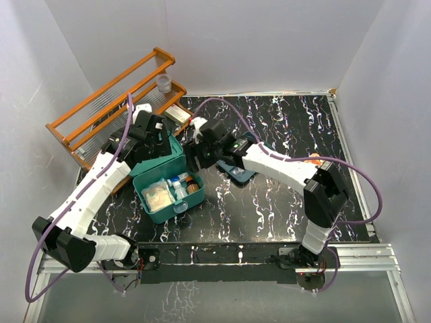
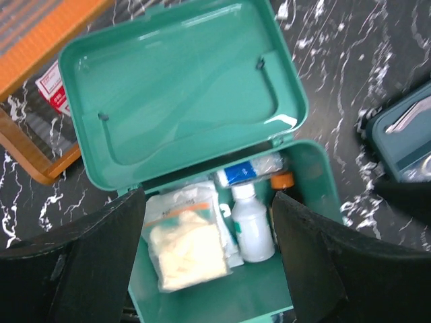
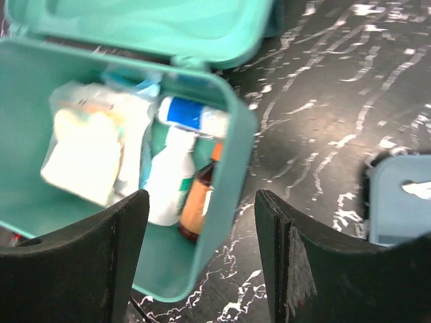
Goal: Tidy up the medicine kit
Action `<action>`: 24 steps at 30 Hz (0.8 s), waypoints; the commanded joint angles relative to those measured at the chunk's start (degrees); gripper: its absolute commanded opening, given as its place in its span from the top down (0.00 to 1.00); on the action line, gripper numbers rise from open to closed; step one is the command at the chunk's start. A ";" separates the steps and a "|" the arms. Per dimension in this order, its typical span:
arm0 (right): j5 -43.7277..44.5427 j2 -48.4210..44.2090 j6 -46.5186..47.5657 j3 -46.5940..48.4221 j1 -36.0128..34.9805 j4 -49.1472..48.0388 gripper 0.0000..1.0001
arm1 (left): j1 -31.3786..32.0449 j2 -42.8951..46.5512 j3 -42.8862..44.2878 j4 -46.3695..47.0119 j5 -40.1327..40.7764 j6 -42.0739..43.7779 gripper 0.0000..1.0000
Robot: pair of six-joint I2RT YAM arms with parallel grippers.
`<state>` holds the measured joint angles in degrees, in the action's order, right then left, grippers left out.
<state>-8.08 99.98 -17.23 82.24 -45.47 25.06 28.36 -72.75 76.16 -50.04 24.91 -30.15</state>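
Black marble-patterned table (image 1: 283,128), white-veined, between plain white walls. I see the medicine kit (image 1: 166,187) on its left half, toward the near edge. It is glossy teal plastic with rounded corners, its lid swung back toward the orange wooden rack (image 1: 108,108) in the far-left corner. Its long axis runs roughly along the near edge, slightly skewed, hinge on the far side. Inside are a clear bag of white padding (image 2: 185,245), a white plastic bottle (image 2: 252,225), an amber bottle (image 3: 195,205) and a blue-and-white tube (image 2: 246,171) — label print too blurred to read. My left gripper (image 2: 210,215) hangs over the open box and the right gripper (image 3: 201,208) over its right-hand end — both with fingers apart, holding nothing.
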 commanded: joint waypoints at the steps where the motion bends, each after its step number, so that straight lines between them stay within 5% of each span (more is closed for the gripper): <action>1: -0.62 1.54 6.54 2.61 -2.95 -0.42 0.38 | -0.57 -0.79 5.44 3.45 3.54 -1.25 0.25; 16: 11.26 1.47 9.19 0.95 -4.32 4.98 0.65 | -1.20 -2.37 7.32 10.34 0.77 -0.34 0.26; 24: 17.02 0.12 12.78 0.87 -3.35 6.49 0.74 | -4.24 -3.88 1.57 5.98 -3.00 -2.48 0.25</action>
<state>3.57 102.48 -7.77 82.76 -50.13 30.02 26.65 -75.94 80.58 -41.04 25.19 -31.66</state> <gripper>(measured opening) 0.276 0.745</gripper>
